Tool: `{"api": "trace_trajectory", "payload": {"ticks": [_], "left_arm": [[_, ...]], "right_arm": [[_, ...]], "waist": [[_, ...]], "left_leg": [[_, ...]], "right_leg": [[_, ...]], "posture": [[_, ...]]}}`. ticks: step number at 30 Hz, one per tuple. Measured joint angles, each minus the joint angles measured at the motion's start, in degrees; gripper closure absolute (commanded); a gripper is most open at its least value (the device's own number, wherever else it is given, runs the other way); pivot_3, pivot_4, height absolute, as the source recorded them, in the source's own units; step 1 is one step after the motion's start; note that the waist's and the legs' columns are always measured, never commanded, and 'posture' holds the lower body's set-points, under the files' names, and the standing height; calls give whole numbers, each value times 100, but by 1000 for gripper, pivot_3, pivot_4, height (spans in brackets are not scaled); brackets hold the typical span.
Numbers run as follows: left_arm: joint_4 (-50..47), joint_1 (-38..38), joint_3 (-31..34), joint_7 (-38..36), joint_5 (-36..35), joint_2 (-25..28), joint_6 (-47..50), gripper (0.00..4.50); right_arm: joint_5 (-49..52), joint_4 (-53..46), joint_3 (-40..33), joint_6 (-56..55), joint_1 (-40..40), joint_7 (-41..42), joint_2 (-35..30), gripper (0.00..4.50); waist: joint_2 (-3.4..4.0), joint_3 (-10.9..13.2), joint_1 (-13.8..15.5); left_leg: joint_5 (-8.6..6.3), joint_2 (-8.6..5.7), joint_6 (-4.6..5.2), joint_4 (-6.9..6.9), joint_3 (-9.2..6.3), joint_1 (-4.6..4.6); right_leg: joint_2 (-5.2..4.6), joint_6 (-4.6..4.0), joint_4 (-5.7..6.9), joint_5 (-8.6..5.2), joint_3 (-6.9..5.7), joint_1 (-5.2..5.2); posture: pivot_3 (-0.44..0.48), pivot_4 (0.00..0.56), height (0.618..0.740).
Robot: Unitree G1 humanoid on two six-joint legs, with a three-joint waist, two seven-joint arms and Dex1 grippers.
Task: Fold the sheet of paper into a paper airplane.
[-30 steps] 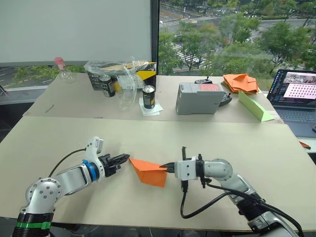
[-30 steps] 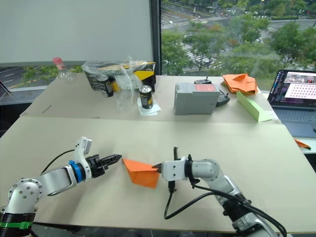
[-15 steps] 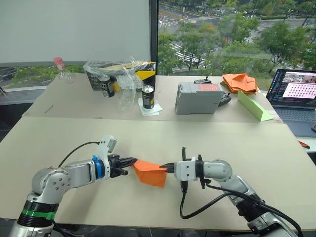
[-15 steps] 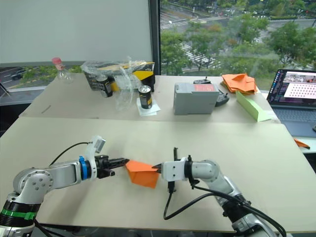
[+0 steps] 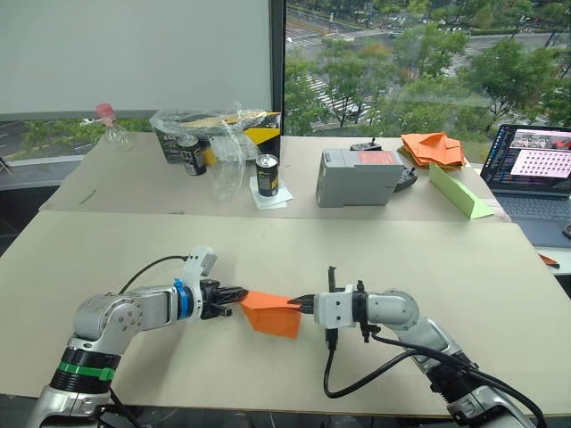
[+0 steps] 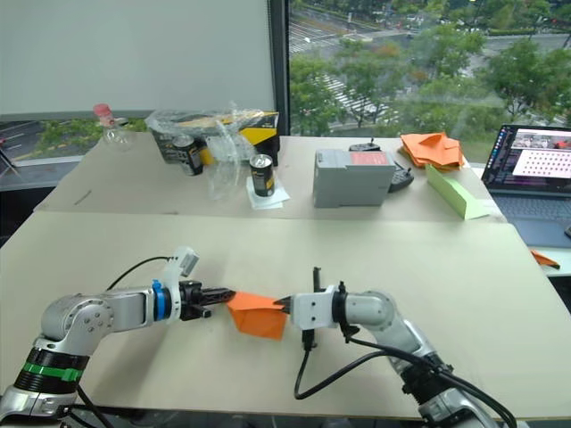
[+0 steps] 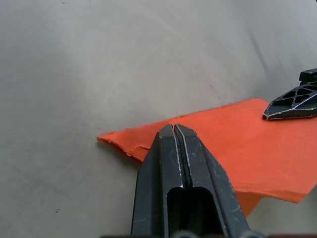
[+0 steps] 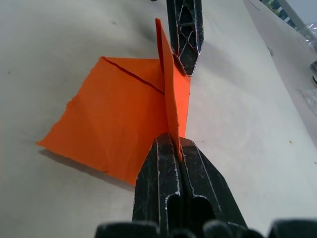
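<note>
At table centre: folded bright-orange sheet of paper (image 5: 272,311), touched by shut, empty left gripper (image 5: 243,295) at 9 o'clock, pinched by right gripper (image 5: 300,304) at 3 o'clock. Mid-fold, probably wing crease; next needs steady opposing hold.

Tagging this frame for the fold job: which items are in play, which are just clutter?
In play:
folded bright-orange sheet of paper
left pincer, shut and empty, by its left tip
right pincer, shut on its right end

Clutter, back table:
heap of orange paper pieces
long light-green paper wedge
grey box
two dark drink cans
open laptop
</note>
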Motion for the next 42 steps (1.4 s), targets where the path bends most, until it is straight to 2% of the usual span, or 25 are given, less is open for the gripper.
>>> {"api": "trace_trajectory", "payload": {"ticks": [9, 13, 17, 27, 36, 42], "left_arm": [[-134, 92, -135, -338, 416, -225, -28, 4482], [-167, 118, -115, -384, 511, -323, -12, 4500], [-169, 117, -102, -428, 584, -349, 1, 4500], [-126, 104, -50, -546, 725, -417, 15, 4500], [-58, 78, -41, -656, 786, -429, 19, 4500], [61, 6, -59, -753, 810, -434, 43, 4500]], "right_arm": [[-164, -21, 61, 12, 50, 22, -66, 4500], [-172, -27, 96, 14, 51, 57, -135, 3295], [-133, -118, 64, 13, 52, 27, -148, 1893], [133, -770, -153, 122, 520, 131, -498, 1893], [148, -1056, -243, 130, 738, 51, -490, 1893], [161, -1057, -192, 128, 744, 43, -254, 1893]], "waist": [[0, 0, 7], [1, -1, 25], [1, -1, 21], [1, -1, 23], [2, -1, 22], [2, -1, 25]], "left_leg": [[-3, 0, 5, 1, 0, 9], [-4, -1, 7, 3, 0, 13], [-6, 0, 10, 2, 0, 22], [-15, 0, 26, 3, 0, 23], [-18, 0, 32, 3, 1, 27], [-18, 0, 32, 3, 0, 31]], "right_leg": [[0, 0, -1, 0, 0, 10], [-1, 0, -2, 0, 0, 17], [-1, 0, -1, 0, -1, 23], [-1, 0, 0, 0, -1, 25], [-1, 0, 1, 0, 0, 26], [-1, 0, 3, 0, -1, 29]], "posture": [[0, 150, 740], [0, 150, 740], [0, 150, 740], [0, 150, 740], [0, 150, 740], [0, 150, 740]]}}
